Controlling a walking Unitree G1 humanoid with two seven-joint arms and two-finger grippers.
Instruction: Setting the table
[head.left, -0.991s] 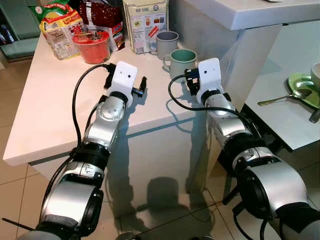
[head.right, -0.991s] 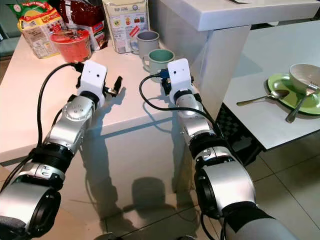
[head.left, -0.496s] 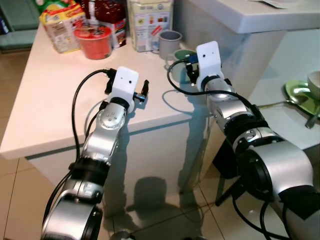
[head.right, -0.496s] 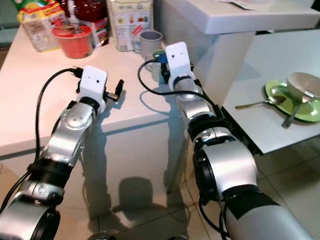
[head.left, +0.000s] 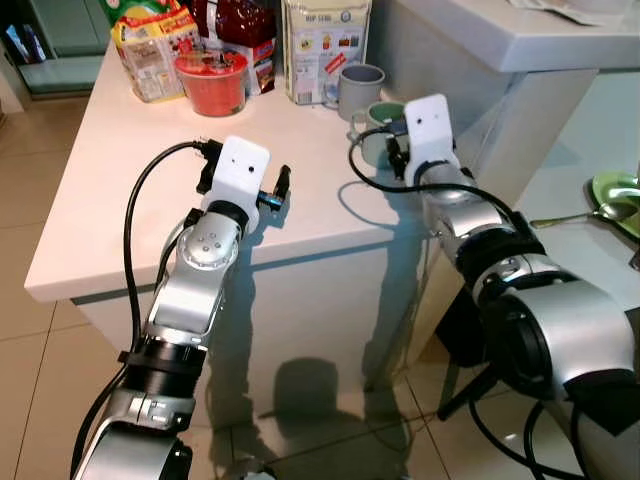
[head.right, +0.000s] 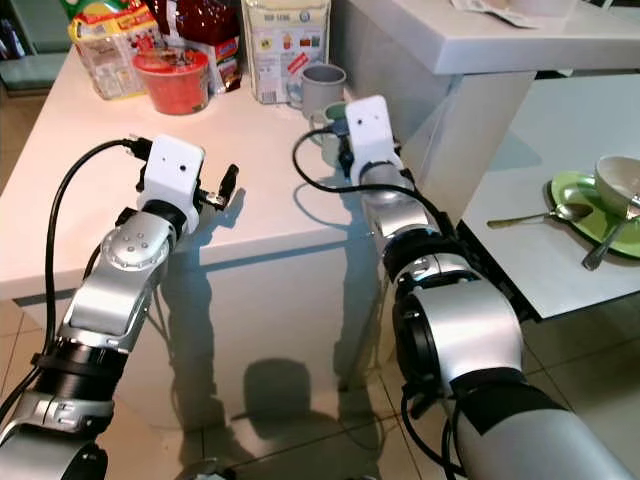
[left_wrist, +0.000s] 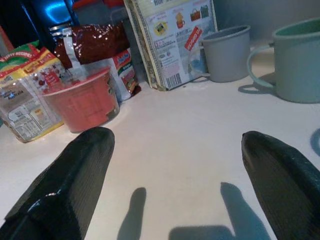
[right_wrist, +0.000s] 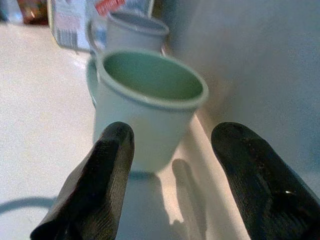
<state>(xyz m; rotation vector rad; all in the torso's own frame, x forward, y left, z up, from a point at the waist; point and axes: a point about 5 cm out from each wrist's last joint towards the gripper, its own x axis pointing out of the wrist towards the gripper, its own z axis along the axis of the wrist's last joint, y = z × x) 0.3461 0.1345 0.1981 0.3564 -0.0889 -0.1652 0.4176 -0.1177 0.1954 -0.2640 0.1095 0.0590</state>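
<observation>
Mug time: the pale green enamel-look mug (right_wrist: 150, 102) stands upright near the back right corner of the white table (head.left: 110, 190), just in front of the grey mug (head.left: 360, 88) and close beside the tall white cabinet wall (head.left: 470, 110). It looks empty, so light, but rigid and smooth-walled, probably slick under hard pads and liable to skid or tip if nudged off-centre. Its handle seems to point to the robot's left, so my call is to take it across the body, a finger on either side, below the rim.

Right tool (right_wrist: 167, 175) sits right up at it, black fingers (right_wrist: 107, 165) spread narrower than the mug, the left one in front of its near face and the right one past its right side, not touching it and holding nothing.

Left tool (left_wrist: 175, 190) hovers low over bare table, fingers wide apart and empty, with the red plastic tub (left_wrist: 82, 102) and snack packets (left_wrist: 22, 95) well ahead of it.
</observation>
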